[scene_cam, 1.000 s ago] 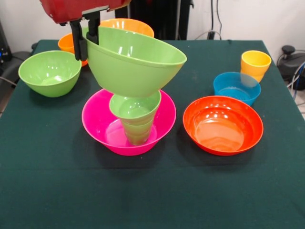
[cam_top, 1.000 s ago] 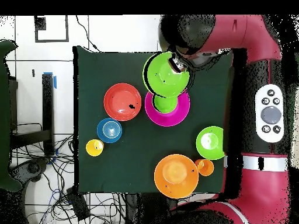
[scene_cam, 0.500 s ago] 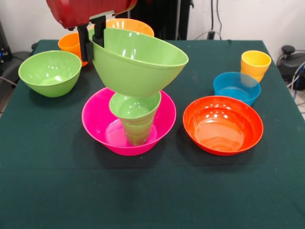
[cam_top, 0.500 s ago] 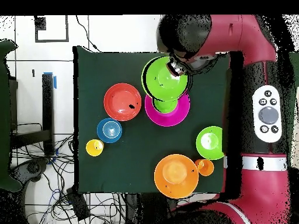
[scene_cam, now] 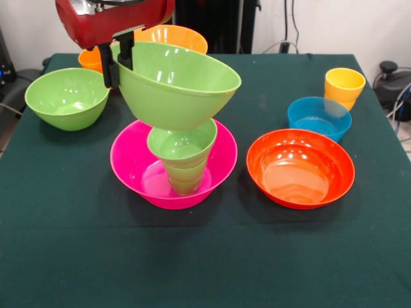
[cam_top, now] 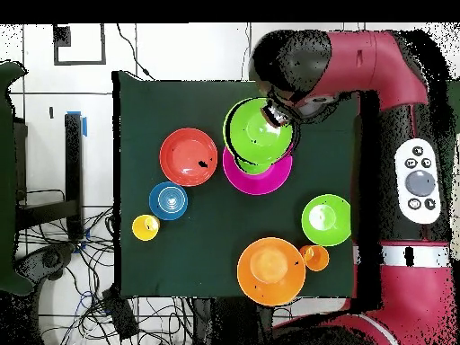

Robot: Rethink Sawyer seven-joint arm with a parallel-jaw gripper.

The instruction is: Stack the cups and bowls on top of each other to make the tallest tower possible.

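Note:
My gripper (scene_cam: 115, 64) is shut on the left rim of a large light green bowl (scene_cam: 176, 90), which hangs tilted just above the tower. The tower is a big pink bowl (scene_cam: 131, 163) holding a green cup (scene_cam: 185, 176) with a second green cup (scene_cam: 183, 144) nested in it. From overhead, the held bowl (cam_top: 259, 135) covers most of the pink bowl (cam_top: 260, 184), and the gripper (cam_top: 277, 115) grips its rim. Loose pieces are a second light green bowl (scene_cam: 67, 96), an orange bowl (scene_cam: 172, 35), an orange cup (scene_cam: 90, 58), a yellow cup (scene_cam: 343, 85), a blue bowl (scene_cam: 319, 117) and a red-orange bowl (scene_cam: 300, 168).
The green tablecloth (scene_cam: 205, 256) covers the whole table. Cables and a dark box lie on the floor beyond the table edge (cam_top: 99, 296). The red arm (cam_top: 377, 63) reaches over the table's side.
The gripper and the held green bowl have sunk slightly, now more centred over the pink bowl. Nothing else moved.

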